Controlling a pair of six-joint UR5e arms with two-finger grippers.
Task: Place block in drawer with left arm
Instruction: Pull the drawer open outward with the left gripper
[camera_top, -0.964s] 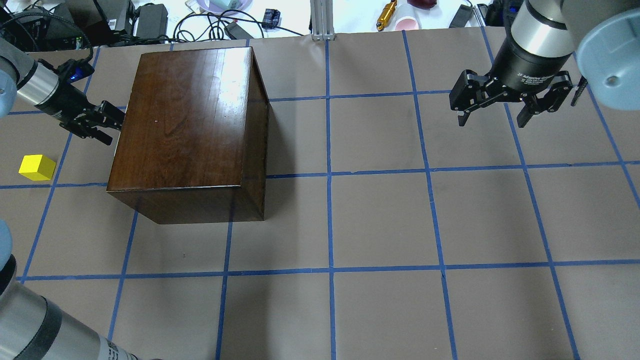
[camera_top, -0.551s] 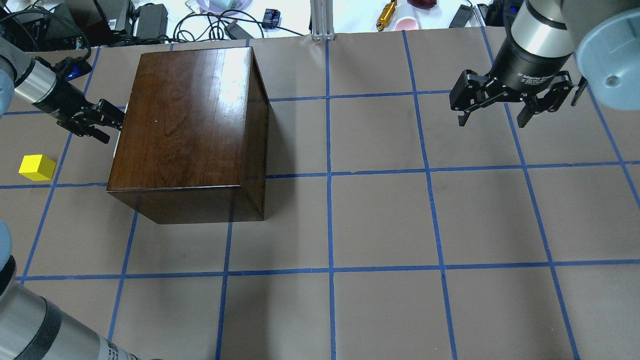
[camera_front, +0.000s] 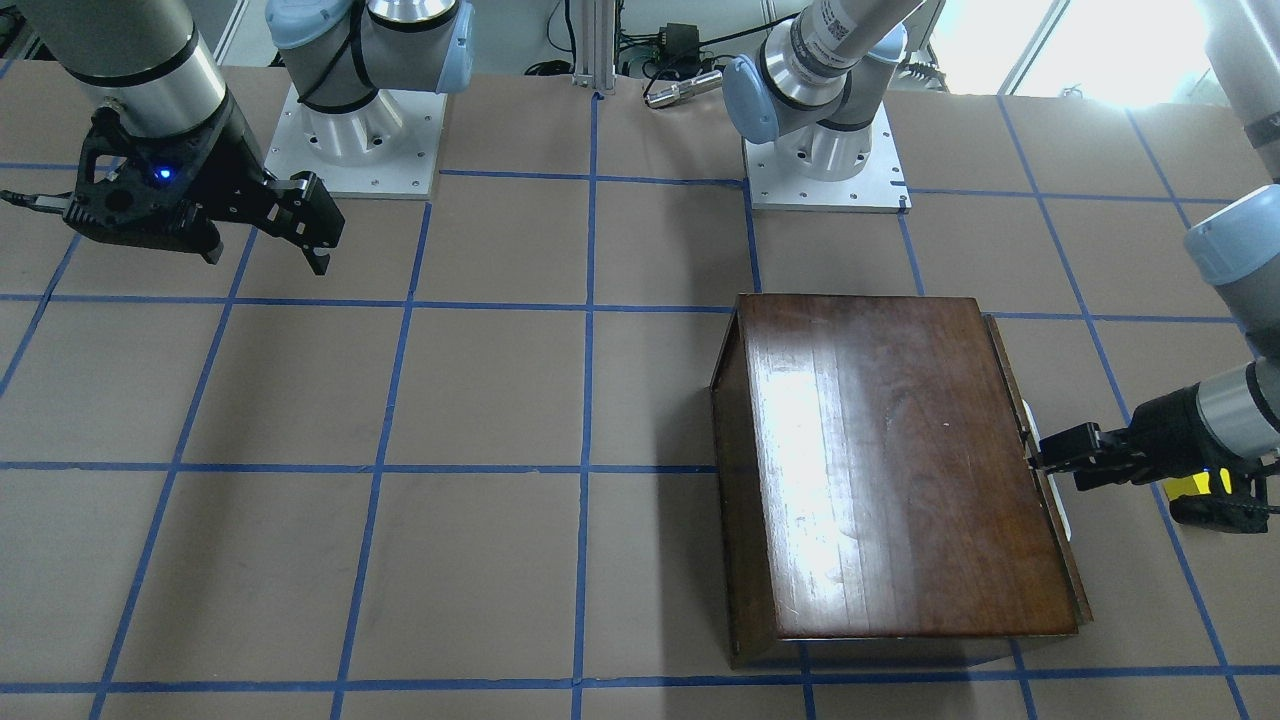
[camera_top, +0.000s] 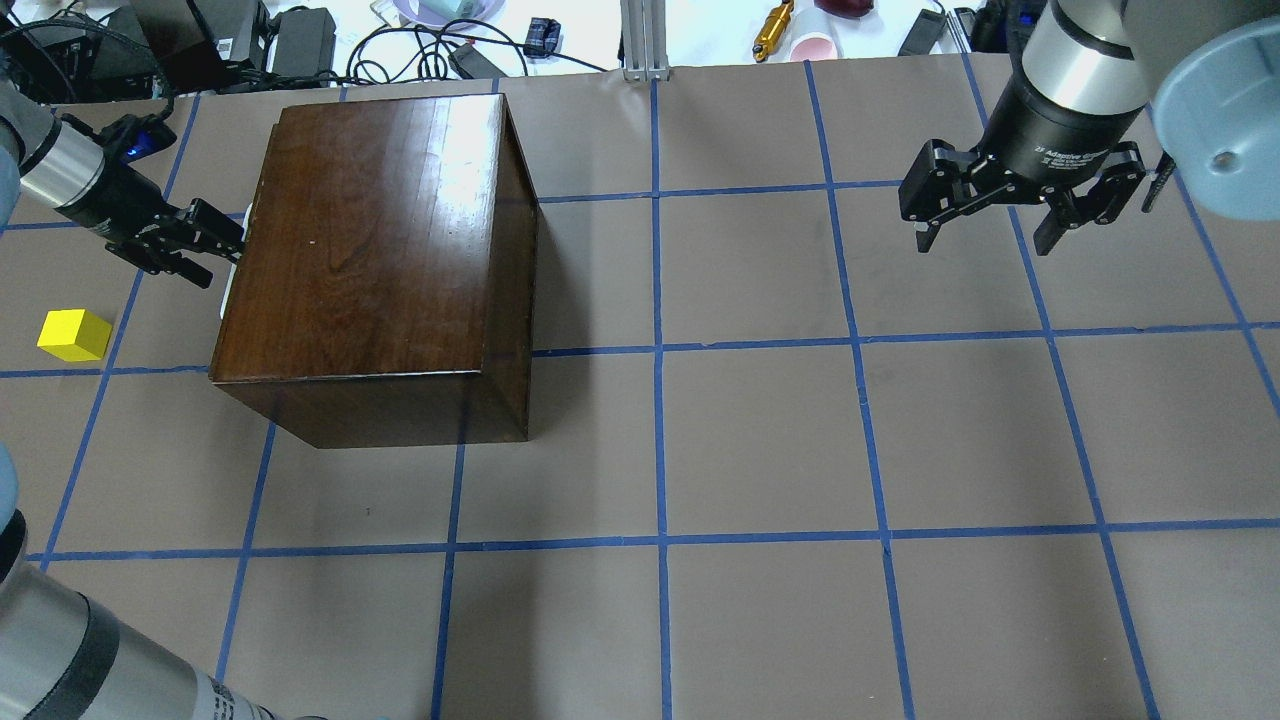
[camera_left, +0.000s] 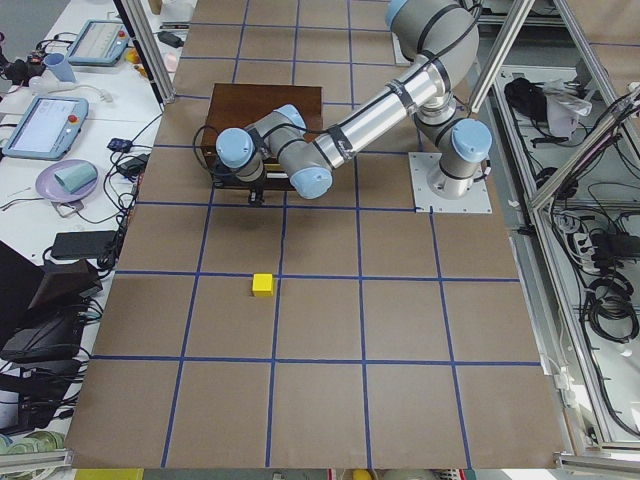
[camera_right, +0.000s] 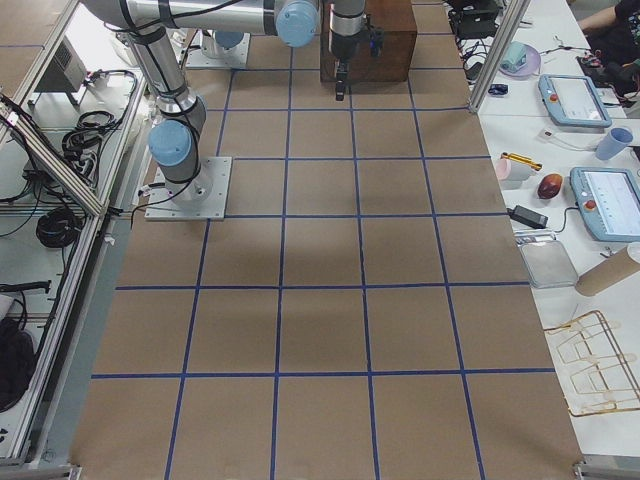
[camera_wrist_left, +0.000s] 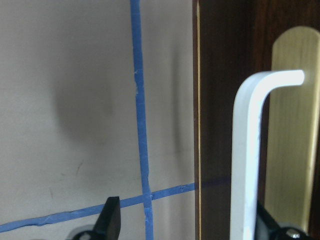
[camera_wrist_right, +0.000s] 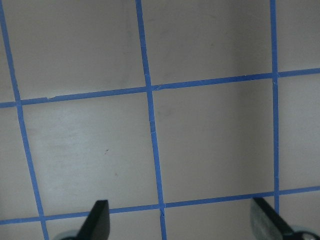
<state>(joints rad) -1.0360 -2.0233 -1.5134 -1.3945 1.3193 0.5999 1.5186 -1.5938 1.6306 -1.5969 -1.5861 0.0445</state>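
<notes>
The block (camera_top: 73, 335) is a small yellow cube on the table left of the dark wooden box (camera_top: 380, 250). In the front-facing view the block (camera_front: 1190, 487) is partly hidden by my left wrist. My left gripper (camera_top: 222, 250) is partly shut, holding the drawer's white pull at the box's left face. In the left wrist view one finger (camera_wrist_left: 265, 220) sits beside the drawer's white pull (camera_wrist_left: 247, 165), which stands on the dark front panel (camera_wrist_left: 220, 125). The pull shows as a white strip (camera_top: 232, 265). The drawer's pale tray is hidden. My right gripper (camera_top: 985, 240) is open and empty, above the far right of the table.
Cables, power bricks and small items lie beyond the table's far edge (camera_top: 300, 40). The two arm bases (camera_front: 350, 140) stand at the robot's side. Blue tape lines mark the brown table (camera_top: 760, 440) into squares.
My left gripper has moved a little to the left. The white pull and the box's left edge have come out to the left with it. The right arm and the block have not moved.
</notes>
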